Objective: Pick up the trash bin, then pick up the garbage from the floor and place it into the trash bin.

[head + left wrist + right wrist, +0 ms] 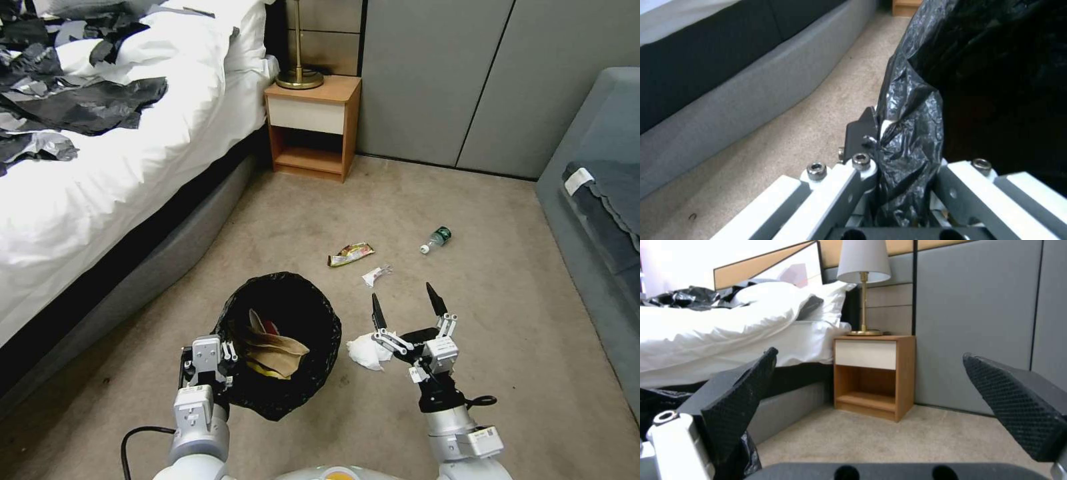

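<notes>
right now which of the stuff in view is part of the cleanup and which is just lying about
Job: trash bin held by left gripper; crumpled tissue, snack wrapper, small white scrap, bottle; right gripper.
Just there: black plastic bags, nightstand, lamp.

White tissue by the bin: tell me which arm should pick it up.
Right. The right gripper is open and empty, right beside the crumpled tissue on the carpet. The left gripper is shut on the trash bin's rim, holding it, so it is not free.
</notes>
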